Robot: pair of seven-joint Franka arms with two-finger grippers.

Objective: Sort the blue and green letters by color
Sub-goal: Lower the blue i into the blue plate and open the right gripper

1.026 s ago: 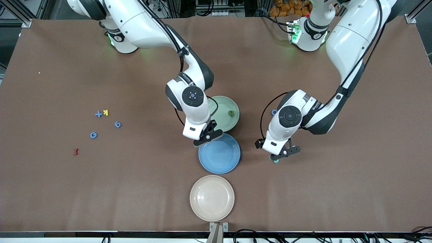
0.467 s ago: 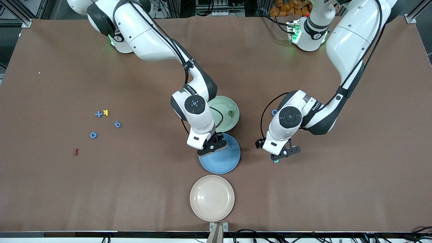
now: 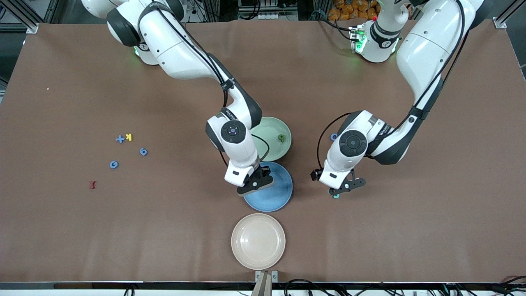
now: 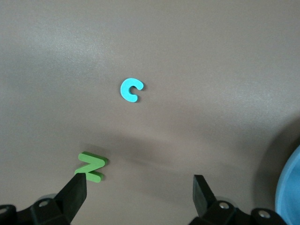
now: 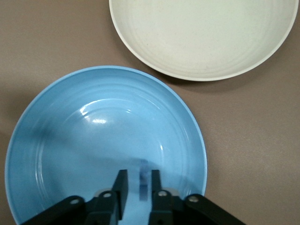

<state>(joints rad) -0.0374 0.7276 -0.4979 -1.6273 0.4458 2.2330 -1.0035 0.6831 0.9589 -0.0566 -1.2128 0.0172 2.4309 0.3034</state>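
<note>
My right gripper (image 3: 254, 185) hangs over the blue plate (image 3: 281, 193). In the right wrist view its fingers (image 5: 138, 187) stand slightly apart, with a small blurred blue piece (image 5: 143, 180) between them above the blue plate (image 5: 70, 140). My left gripper (image 3: 343, 187) is open low over the table. A green letter (image 4: 91, 166) lies by one of its fingertips, inside the open gripper (image 4: 140, 192). A light blue C (image 4: 131, 90) (image 3: 336, 196) lies beside it. Another green letter (image 3: 281, 137) lies in the green plate (image 3: 283, 125).
A blue plus (image 3: 119, 139), blue 6 (image 3: 143, 151) and blue G (image 3: 114, 165) lie toward the right arm's end, with a yellow K (image 3: 129, 137) and a dark red piece (image 3: 93, 184). A blue letter (image 3: 333, 136) shows beside the left arm. A cream plate (image 3: 258, 241) (image 5: 201, 42) sits nearest the camera.
My right gripper has moved from the blue plate's edge near the green plate to farther over the blue plate. The left arm has stayed still.
</note>
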